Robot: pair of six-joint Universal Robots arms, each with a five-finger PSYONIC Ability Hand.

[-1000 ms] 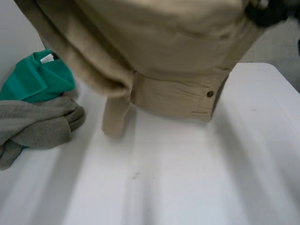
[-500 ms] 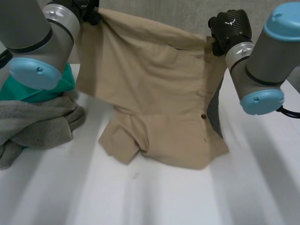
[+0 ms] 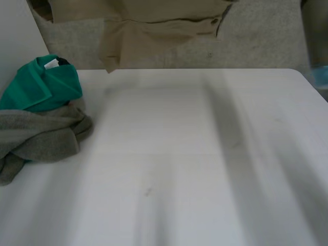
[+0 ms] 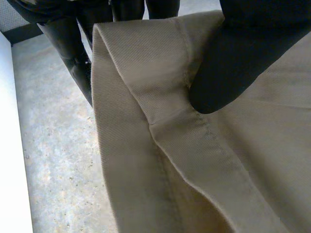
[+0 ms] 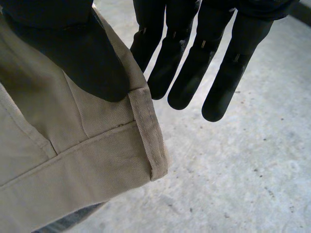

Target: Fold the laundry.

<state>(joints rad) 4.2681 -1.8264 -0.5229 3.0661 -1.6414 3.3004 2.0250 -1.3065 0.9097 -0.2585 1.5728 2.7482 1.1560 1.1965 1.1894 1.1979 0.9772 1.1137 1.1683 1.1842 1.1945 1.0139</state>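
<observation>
Nearest, white desk (image 3: 195,169). On its left side, crumpled grey cloth (image 3: 41,136), touching a green cloth (image 3: 38,87) heaped just behind. Past the far edge, raised clear of the desk, tan garment (image 3: 154,25), hanging over grey floor (image 3: 256,41). At a hemmed edge, left hand (image 4: 228,58) pinching it, thumb on top, fingers (image 4: 73,53) behind the fold. At a corner, right hand (image 5: 73,48), thumb pressed on the cloth, probably pinching against a hidden finger; other fingers (image 5: 194,63) straight and spread beyond.
</observation>
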